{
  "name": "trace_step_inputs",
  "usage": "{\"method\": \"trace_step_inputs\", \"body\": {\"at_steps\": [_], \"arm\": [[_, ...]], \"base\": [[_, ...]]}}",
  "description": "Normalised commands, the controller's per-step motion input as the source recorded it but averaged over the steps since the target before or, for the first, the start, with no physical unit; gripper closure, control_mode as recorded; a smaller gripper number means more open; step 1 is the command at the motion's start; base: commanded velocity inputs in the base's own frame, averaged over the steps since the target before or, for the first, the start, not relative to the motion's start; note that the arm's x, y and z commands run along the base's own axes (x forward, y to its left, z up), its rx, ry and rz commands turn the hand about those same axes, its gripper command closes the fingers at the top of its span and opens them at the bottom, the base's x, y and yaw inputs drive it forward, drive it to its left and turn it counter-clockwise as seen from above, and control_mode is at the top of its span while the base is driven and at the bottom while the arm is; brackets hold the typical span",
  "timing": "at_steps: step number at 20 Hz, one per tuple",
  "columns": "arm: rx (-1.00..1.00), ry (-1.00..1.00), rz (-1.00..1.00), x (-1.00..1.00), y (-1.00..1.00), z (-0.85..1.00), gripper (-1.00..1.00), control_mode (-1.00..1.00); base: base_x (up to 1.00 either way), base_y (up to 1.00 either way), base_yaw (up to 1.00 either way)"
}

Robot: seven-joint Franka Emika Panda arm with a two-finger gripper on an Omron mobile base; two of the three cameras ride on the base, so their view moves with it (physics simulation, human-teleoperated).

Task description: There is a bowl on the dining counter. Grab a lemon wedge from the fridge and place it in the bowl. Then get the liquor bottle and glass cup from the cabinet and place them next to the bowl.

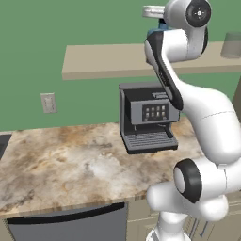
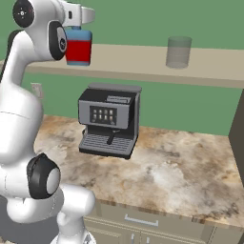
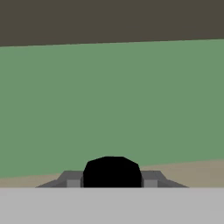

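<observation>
Fingers [image 3: 72, 178] sat on either side of the bottle's black cap [image 3: 112, 171] in the hand view, grey pads pressed close at 9 and 3 o'clock of it, so the gripper [image 3: 112, 180] looked clenched on the bottle near its top.

Seen from the right base view, the bottle [image 2: 78, 46], blue at the shoulders and red below, hung just under the hand at the shelf [image 2: 143, 64], at about 11 o'clock in that picture. Whether its base touched the shelf or was lifted clear could not be told. The cup [image 2: 178, 51] stood on the same shelf, well apart from the bottle toward 3 o'clock. In the left base view the arm hid most of the bottle, leaving only a blue edge [image 1: 155, 32] by the wrist.

Below the shelf, at 6 o'clock of the bottle, a coffee machine [image 2: 110, 120] stood on the marbled worktop [image 2: 181, 176], against the green wall [image 3: 112, 105].

The risk from here, as a judgement: the grip was high and narrow on the cap, so a quick swing away from the shelf could make the bottle pivot or slip. A fall would strike the machine or the worktop. A wide sweep toward 3 o'clock could also knock the cup over.
</observation>
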Motion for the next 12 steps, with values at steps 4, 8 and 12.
{"method": "trace_step_inputs", "body": {"at_steps": [4,8,12], "arm": [[0.05,0.00,0.01,-0.86,0.00,0.18,1.00,-1.00],[0.02,-0.06,0.03,-0.98,0.00,0.00,1.00,-1.00],[0.00,-0.16,0.04,-1.00,0.00,0.00,1.00,-1.00]], "base": [[0.00,0.00,0.00],[0.00,0.00,0.00],[0.00,0.00,0.00]]}}
